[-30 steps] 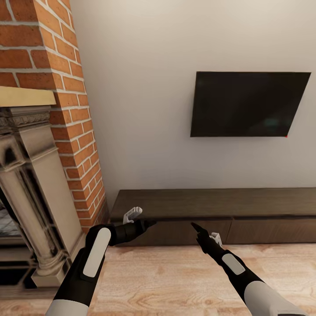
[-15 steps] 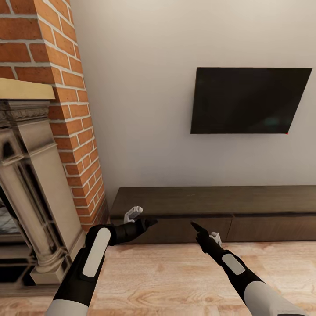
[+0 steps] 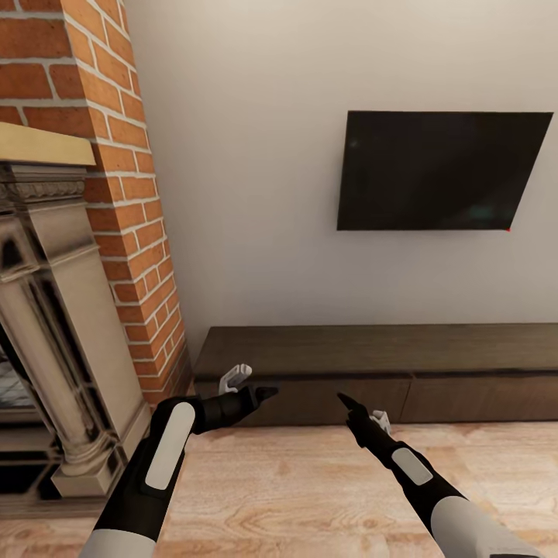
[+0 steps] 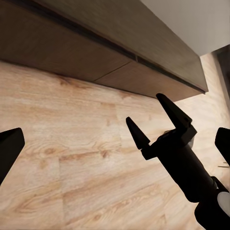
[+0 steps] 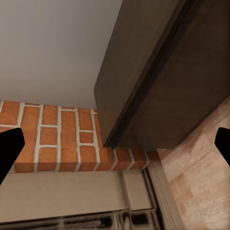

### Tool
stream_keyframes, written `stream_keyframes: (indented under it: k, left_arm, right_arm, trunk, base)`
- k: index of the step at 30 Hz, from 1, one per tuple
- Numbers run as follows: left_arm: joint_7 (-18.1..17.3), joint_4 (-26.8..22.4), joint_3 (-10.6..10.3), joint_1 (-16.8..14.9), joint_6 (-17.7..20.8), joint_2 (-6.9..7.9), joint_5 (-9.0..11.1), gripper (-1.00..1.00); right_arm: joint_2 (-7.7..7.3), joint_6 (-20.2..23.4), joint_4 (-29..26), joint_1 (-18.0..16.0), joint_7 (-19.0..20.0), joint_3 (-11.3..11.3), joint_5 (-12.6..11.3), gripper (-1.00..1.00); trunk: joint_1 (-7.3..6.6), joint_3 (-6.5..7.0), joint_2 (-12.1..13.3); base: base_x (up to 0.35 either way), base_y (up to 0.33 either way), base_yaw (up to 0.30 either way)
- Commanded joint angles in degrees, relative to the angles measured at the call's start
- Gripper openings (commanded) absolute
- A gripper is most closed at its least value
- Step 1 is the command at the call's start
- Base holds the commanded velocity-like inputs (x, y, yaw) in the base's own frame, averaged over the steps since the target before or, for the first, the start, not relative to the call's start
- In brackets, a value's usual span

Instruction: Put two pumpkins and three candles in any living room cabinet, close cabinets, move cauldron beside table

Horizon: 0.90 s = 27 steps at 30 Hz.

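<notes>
Head view: both arms reach toward the long, low dark-brown wooden cabinet (image 3: 380, 364) against the white wall, beneath a black wall-mounted television (image 3: 442, 170) and beside a red brick chimney (image 3: 124, 194) with its stone fireplace surround (image 3: 54, 310). All drawer fronts look flush, so nothing inside is visible. The left gripper (image 3: 267, 392) and right gripper (image 3: 342, 400) both hang empty above the wood plank floor (image 3: 310, 496).

Left wrist view: the right gripper (image 4: 153, 120) shows its fingers spread; the left fingertips sit wide apart at the frame edges.

Right wrist view: the cabinet's corner (image 5: 158, 86) meets the brick. Handleless fronts risk fingertips slipping off when pulling, I judge.
</notes>
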Motion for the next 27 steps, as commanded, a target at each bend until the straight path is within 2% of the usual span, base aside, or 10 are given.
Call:
stream_keyframes:
  k: [1,9,13,15,17,19,22,25,27]
  left_arm:
    - [0.2,0.0,0.0,0.0,0.2,-0.02,0.2,1.00]
    - [0.3,0.0,0.0,-0.1,0.2,-0.02,0.1,1.00]
    - [0.3,0.0,0.0,0.0,0.2,-0.02,0.1,1.00]
    - [0.2,0.0,0.0,0.0,0.3,-0.02,0.2,1.00]
    - [0.2,0.0,-0.1,0.0,0.3,-0.02,0.2,1.00]
    - [0.2,0.0,-0.1,-0.1,0.3,-0.02,0.2,1.00]
    - [0.2,0.0,-0.2,-0.1,0.3,-0.02,0.2,1.00]
    - [0.2,-0.1,-0.2,0.0,0.4,-0.02,0.2,1.00]
    - [0.2,-0.1,-0.3,0.0,0.4,-0.02,0.4,1.00]
  right_arm:
    - [0.00,0.5,0.0,0.0,0.1,-0.1,-0.5,1.00]
    - [-0.09,0.9,0.0,-0.1,0.3,-0.2,-0.9,1.00]
    - [-0.15,1.0,0.0,-0.1,0.6,-0.6,-2.6,1.00]
    - [-0.14,1.0,0.0,-0.1,0.6,-0.8,-4.8,1.00]
    - [-0.13,0.7,0.0,-0.1,0.6,-1.0,-8.5,1.00]
    - [-0.12,0.6,0.0,-0.1,0.7,-1.0,-11.1,1.00]
    - [-0.12,0.6,0.0,-0.1,0.8,-1.0,-12.8,1.00]
    - [-0.19,0.6,0.0,-0.1,0.9,-1.1,-15.8,1.00]
    - [-0.20,0.7,-0.1,-0.2,1.2,-1.1,-16.5,1.00]
  trunk:
    - [0.22,-0.24,-0.4]
    - [1.98,-1.68,-3.7]
    - [2.85,-2.40,-5.3]
    - [3.29,-2.76,-6.1]
    - [3.73,-3.11,-6.9]
    - [4.17,-3.47,-7.7]
    - [4.83,-4.01,-8.9]
    - [5.49,-4.55,-10.1]
    - [5.93,-4.91,-10.9]
  base:
    - [0.000,0.000,0.000]
    - [0.000,0.000,0.000]
    - [0.000,0.000,0.000]
    - [0.000,0.000,0.000]
    - [0.000,0.000,0.000]
    - [0.000,0.000,0.000]
    - [0.000,0.000,0.000]
    - [0.000,0.000,0.000]
    - [0.000,0.000,0.000]
